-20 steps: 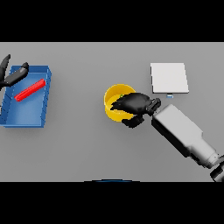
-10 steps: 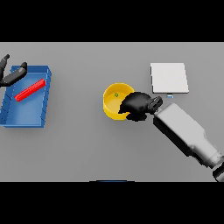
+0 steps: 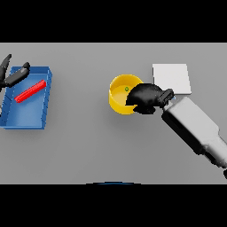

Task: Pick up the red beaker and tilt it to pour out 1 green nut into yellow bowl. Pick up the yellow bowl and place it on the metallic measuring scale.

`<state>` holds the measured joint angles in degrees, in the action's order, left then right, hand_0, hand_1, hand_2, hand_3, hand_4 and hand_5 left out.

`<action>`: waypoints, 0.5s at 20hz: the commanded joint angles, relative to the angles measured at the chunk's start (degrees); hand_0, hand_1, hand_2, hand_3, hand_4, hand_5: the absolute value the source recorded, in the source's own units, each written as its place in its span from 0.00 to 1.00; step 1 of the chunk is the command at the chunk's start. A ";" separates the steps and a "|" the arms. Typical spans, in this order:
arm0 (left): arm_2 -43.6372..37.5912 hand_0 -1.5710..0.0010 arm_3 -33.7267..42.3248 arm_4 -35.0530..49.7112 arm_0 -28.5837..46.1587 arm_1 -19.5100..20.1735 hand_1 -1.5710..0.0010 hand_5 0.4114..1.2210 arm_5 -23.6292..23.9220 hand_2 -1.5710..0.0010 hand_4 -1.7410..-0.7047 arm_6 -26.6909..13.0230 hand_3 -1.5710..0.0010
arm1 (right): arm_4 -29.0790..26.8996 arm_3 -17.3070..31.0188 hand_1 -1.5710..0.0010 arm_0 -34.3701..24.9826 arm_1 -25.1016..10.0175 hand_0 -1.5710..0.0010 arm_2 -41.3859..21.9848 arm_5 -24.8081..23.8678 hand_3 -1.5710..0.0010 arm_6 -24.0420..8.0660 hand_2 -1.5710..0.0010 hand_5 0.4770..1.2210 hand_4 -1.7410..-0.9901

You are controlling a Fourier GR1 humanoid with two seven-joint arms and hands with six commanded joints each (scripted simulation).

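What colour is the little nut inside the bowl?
Green; the nut shows in the head view.

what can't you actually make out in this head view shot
- Right side of the yellow bowl: covered by the right robot hand curled on its rim.
- Left robot hand: partly cut off by the picture's left edge.
- Green nut in the bowl: too small to show its shape.

Grey table (image 3: 88, 150), blue tray (image 3: 26, 120) at left, yellow bowl (image 3: 118, 103) near white scale (image 3: 172, 76)
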<state>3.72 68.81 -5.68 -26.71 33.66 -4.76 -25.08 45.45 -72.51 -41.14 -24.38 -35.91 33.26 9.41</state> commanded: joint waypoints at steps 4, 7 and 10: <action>-0.78 1.00 0.25 0.96 -0.28 0.09 1.00 0.36 -0.08 1.00 0.91 -0.43 1.00 | -0.19 -4.15 0.00 1.10 -2.49 0.00 1.17 1.07 0.24 -2.59 0.06 1.00 0.00; -0.82 1.00 0.14 1.27 -0.02 -0.27 1.00 0.36 -0.06 1.00 0.91 -0.29 1.00 | -0.81 -5.60 0.00 1.83 -3.78 0.03 2.74 1.20 0.25 -3.66 0.03 1.00 0.00; -1.08 1.00 1.33 2.02 0.39 -0.22 1.00 0.38 -0.26 1.00 0.89 -1.24 1.00 | -0.72 -4.58 0.00 0.75 -5.43 0.02 4.73 -0.28 0.25 -4.81 0.05 1.00 0.00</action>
<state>2.63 70.14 -3.66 -26.31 33.44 -5.01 -26.23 44.75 -77.07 -40.39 -29.86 -31.18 32.99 4.43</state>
